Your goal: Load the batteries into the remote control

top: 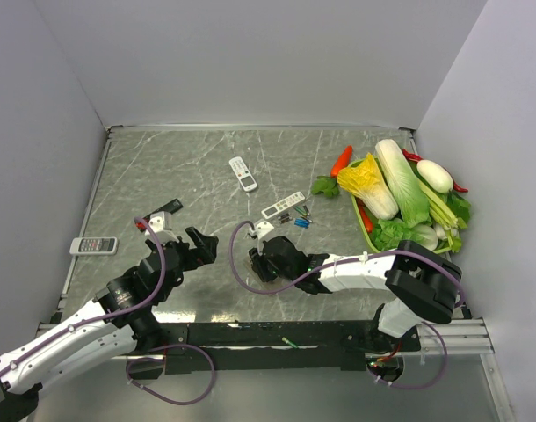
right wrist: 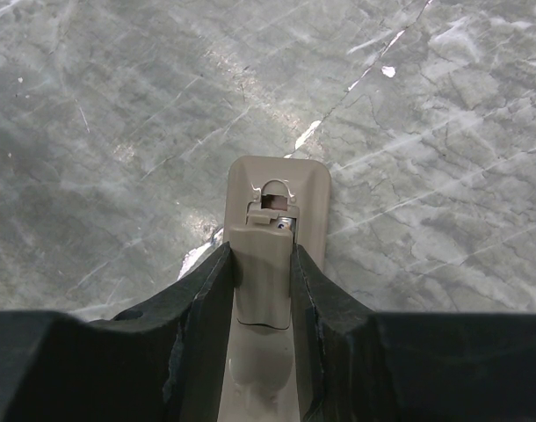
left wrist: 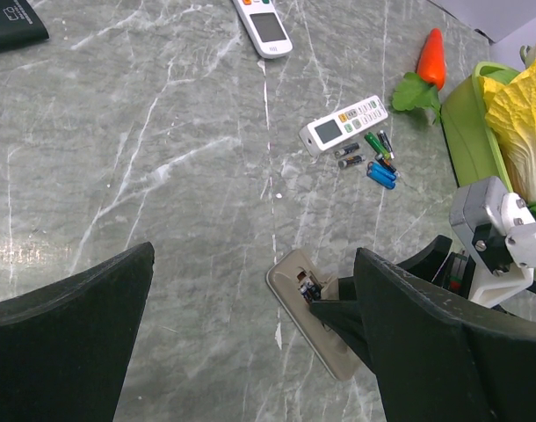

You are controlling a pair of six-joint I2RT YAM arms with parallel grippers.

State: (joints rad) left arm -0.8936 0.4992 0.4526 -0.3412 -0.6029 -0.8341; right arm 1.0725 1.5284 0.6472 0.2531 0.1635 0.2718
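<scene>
Robot test laboratory. Evidence: a marble-pattern table boxed on three sides by plain grey panels. Two robot arms are bolted to a metal rail at the table's near edge, with loose cables just beyond that edge. A basket of vegetables sits at the table's right edge.

My left gripper raised above the table, jaws spread wide, nothing between them, my right gripper stretched forward and low, fingers pinched on the battery cover between my tips
</scene>
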